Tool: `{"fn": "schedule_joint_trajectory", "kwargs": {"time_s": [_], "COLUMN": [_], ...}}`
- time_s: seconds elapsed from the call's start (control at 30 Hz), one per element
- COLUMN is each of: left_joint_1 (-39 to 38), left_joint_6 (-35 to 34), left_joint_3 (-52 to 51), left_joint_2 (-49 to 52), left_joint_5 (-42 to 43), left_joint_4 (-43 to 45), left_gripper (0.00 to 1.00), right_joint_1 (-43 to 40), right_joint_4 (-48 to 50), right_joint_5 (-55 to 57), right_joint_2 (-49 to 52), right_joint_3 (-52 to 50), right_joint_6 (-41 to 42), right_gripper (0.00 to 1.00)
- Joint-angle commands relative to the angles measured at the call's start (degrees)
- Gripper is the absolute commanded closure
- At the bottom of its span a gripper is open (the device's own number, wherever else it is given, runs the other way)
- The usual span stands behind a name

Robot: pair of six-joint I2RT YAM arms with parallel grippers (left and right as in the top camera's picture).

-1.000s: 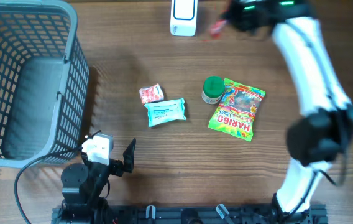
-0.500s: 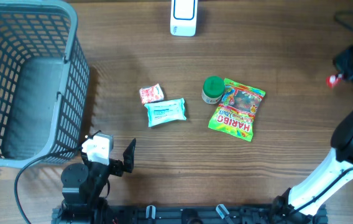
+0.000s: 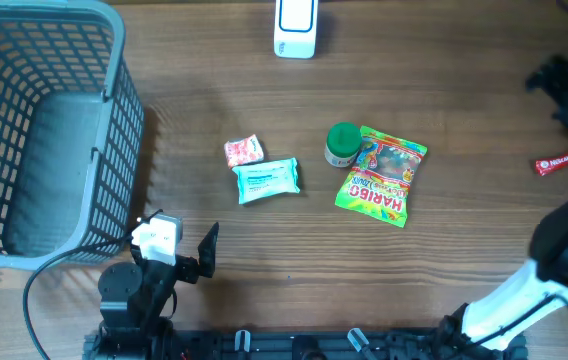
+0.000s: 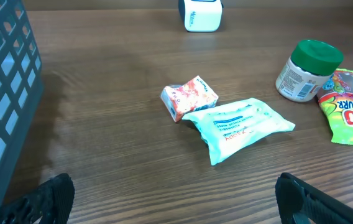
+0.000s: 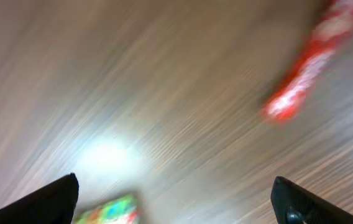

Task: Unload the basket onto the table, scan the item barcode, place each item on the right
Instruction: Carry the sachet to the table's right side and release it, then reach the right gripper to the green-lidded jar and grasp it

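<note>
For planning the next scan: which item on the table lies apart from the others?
The thin red packet at the right edge; the Haribo bag, green-lidded jar, wipes pack and small red-white packet cluster mid-table.

A blurred red packet [image 5: 310, 62] lies on the wooden table [image 5: 133, 74]; a colourful bag [image 5: 111, 210] shows well apart, below-left of it.

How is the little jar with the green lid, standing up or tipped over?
Standing up: the jar rests on its base, green lid on top.

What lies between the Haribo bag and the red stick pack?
Nothing; overhead, only bare table separates the Haribo bag and the red stick pack.
</note>
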Motion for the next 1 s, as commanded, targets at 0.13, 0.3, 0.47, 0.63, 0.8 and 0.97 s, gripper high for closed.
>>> {"fn": "schedule_joint_trajectory", "kwargs": {"time_s": [0.13,0.3,0.47,0.63,0.8,0.97], "left_joint_1": [0.37,0.37,0.37,0.37,0.37,0.37], "left_joint_6": [0.46,0.46,0.46,0.46,0.46,0.46], "left_joint_3": [-0.35,-0.35,-0.35,-0.35,-0.35,-0.35], "left_joint_2": [-0.13,-0.13,-0.09,-0.09,-0.09,-0.09], "left_joint_5": [-0.55,-0.55,-0.55,-0.55,-0.55,-0.55], "left_joint_4": [0.07,0.07,0.07,0.07,0.07,0.07], "left_gripper": [0.0,0.0,0.0,0.0,0.0,0.0], "right_joint_1": [23.87,36.83,45.81,46.71,46.71,46.71], "right_joint_4": [-4.07,-1.22,5.18,5.49,6.84,7.91], "right_joint_5": [-20.06,-4.87,5.33,9.03,11.61,10.45], "right_joint_2": [-0.87,-0.68,0.83,5.84,10.43,12.66], "right_joint_3": [-2.69,-6.62,-9.33,-9.33,-9.33,-9.35], "right_joint_6": [-0.55,17.53,21.94,20.33,15.1,15.06], "right_gripper": [0.0,0.0,0.0,0.0,0.0,0.0]}}
